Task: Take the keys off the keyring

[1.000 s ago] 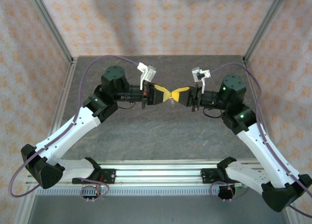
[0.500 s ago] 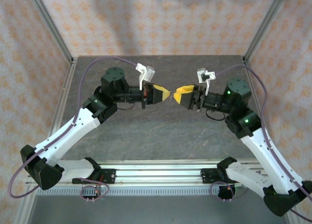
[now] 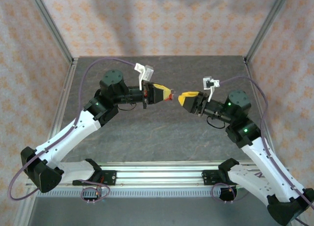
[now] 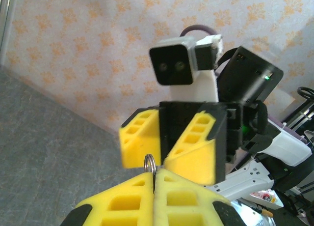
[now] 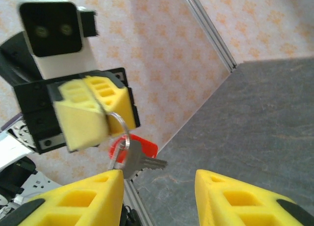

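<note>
My left gripper (image 3: pixel 166 94) is shut on the thin metal ring of the keyring (image 4: pixel 150 163), held in the air above the table's middle. In the right wrist view the ring (image 5: pixel 119 125) sticks out of the left gripper's yellow fingers (image 5: pixel 93 113). A silvery key (image 5: pixel 137 159) and the red piece (image 5: pixel 142 146) hang from the ring. The red piece also shows at the left fingertips (image 3: pixel 170 96). My right gripper (image 3: pixel 182 97) faces the left one a short gap away. It stands open (image 5: pixel 159 174) with nothing between its fingers, and the key hangs just beyond its left finger (image 5: pixel 78 196).
The grey stone-patterned table (image 3: pixel 157 137) lies below both grippers. Patterned walls and aluminium frame posts (image 3: pixel 262 24) close in the back and sides. A metal rail (image 3: pixel 157 169) runs along the near edge between the arm bases.
The right gripper has opened and drawn back to the right, away from the left gripper. The left gripper still grips the ring and has barely moved.
</note>
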Motion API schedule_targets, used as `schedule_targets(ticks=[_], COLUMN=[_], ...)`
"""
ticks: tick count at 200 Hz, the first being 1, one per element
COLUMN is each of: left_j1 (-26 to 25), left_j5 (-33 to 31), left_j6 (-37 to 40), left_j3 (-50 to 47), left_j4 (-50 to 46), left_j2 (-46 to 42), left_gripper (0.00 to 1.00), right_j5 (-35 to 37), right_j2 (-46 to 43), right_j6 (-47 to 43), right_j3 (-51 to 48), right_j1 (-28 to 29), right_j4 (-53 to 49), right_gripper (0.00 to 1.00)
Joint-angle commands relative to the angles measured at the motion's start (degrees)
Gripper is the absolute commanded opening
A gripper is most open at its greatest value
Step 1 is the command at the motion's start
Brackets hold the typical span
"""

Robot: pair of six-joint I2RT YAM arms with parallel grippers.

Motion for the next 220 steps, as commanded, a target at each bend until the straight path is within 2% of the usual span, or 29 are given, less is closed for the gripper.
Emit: schedule_targets(ticks=[1, 45, 115, 179, 220], left_j1=[0.0, 0.0, 0.0, -0.1, -0.1], left_j5=[-0.5, 0.0, 0.4, 0.8, 0.8], left_j6=[-1.2, -3.1, -4.6, -5.4, -5.4], left_j3=[-0.3, -1.8, -2.5, -2.8, -2.8], left_j4=[3.9, 7.6, 9.8, 11.2, 11.6], left_j2=[-1.6, -1.6, -1.4, -1.1, -1.3], left_gripper=[0.00, 0.00, 0.00, 0.00, 0.00], right_j5=[0.0, -1.9, -4.2, -4.5, -4.4], right_j2=[-0.5, 0.5, 3.5, 5.2, 6.1], right_j6=[3.2, 6.6, 8.9, 8.1, 7.6], right_j3=[-0.1, 0.7, 2.0, 4.0, 4.5], right_j1=[0.3, 0.4, 1.9, 2.9, 3.0], right_j4=[7.5, 12.9, 17.0, 16.6, 15.8], right_gripper=[0.42, 0.37, 0.35, 0.19, 0.17])
